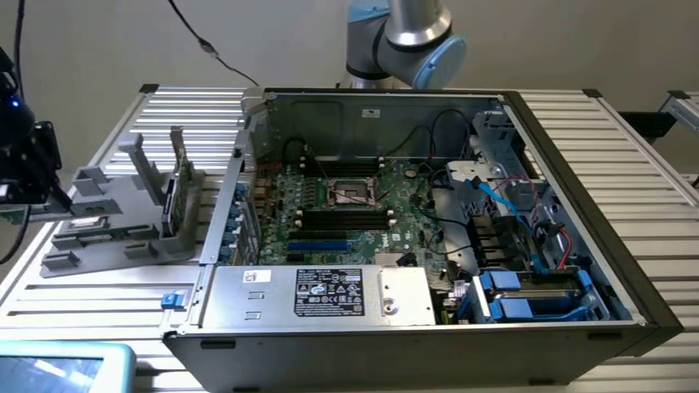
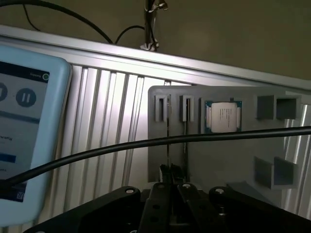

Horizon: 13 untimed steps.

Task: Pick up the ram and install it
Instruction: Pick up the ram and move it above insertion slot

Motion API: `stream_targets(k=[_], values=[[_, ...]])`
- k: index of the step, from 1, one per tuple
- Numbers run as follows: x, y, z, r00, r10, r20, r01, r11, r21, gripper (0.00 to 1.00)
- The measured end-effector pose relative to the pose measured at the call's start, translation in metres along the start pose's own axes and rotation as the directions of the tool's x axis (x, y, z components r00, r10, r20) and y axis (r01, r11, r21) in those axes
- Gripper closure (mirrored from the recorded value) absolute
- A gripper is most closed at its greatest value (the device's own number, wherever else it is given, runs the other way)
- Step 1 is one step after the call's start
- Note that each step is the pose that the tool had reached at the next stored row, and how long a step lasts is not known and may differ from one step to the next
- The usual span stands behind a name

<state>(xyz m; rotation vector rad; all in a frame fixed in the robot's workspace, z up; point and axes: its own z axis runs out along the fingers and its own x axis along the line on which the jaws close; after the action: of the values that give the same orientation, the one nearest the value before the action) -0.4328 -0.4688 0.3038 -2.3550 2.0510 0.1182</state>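
Note:
The ram (image 1: pixel 172 209) is in my gripper, lifted out of the grey holder (image 1: pixel 104 246) at the exterior view's left, beside the open computer case (image 1: pixel 568 205). From the wrist view I see two thin sticks edge-on, one ram (image 2: pixel 167 126) in my gripper and a second (image 2: pixel 185 127) in the holder's (image 2: pixel 218 160) slots. A square silver processor (image 2: pixel 223 117) lies in a pocket of the holder. My gripper (image 2: pixel 173 180) is shut with the ram between its fingers. It appears as a dark shape (image 1: pixel 28 168) at the exterior view's far left edge. The motherboard's black memory slots (image 1: pixel 344 218) lie in the case.
A black cable (image 2: pixel 97 150) crosses in front of the wrist camera. A light-blue tablet (image 1: pixel 60 368) lies at the table's near left corner, also seen as a tablet (image 2: pixel 24 131) beside the holder. The arm's base (image 1: pixel 399 41) rises behind the case. Ribbed aluminium table (image 1: pixel 644 188) surrounds everything.

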Motion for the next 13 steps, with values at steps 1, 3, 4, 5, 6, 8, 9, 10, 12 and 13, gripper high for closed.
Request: stream_targets(k=[1, 3, 4, 5, 6, 8, 9, 10, 12, 13], values=[[0.0, 0.0002, -0.0046, 1.0, 0.0, -0.0008, 0.0, 1.0, -0.0001, 0.89], [-0.001, 0.0005, -0.0136, 1.0, 0.0, -0.0022, 0.0, 1.0, -0.0003, 0.89], [-0.001, 0.0007, -0.0181, 1.0, 0.0, -0.0027, 0.0, 1.0, -0.0004, 0.89], [-0.002, 0.0008, -0.0225, 1.0, 0.0, -0.003, 0.0, 1.0, -0.0004, 0.89], [-0.002, 0.001, -0.0273, 1.0, 0.0, -0.0035, 0.0, 1.0, -0.0004, 0.89], [-0.002, 0.0013, -0.0362, 1.0, 0.0, -0.0042, 0.0, 1.0, -0.0005, 0.89], [-0.003, 0.0015, -0.0409, 1.0, 0.0, -0.0045, 0.0, 1.0, -0.0006, 0.89], [-0.003, 0.0017, -0.0452, 1.0, 0.0, -0.0047, 0.0, 1.0, -0.0006, 0.89], [-0.004, 0.002, -0.053, 1.0, 0.0, -0.0049, 0.0, 1.0, -0.0006, 0.89], [-0.004, 0.0021, -0.0572, 1.0, 0.0, -0.005, 0.0, 1.0, -0.0008, 0.89]])
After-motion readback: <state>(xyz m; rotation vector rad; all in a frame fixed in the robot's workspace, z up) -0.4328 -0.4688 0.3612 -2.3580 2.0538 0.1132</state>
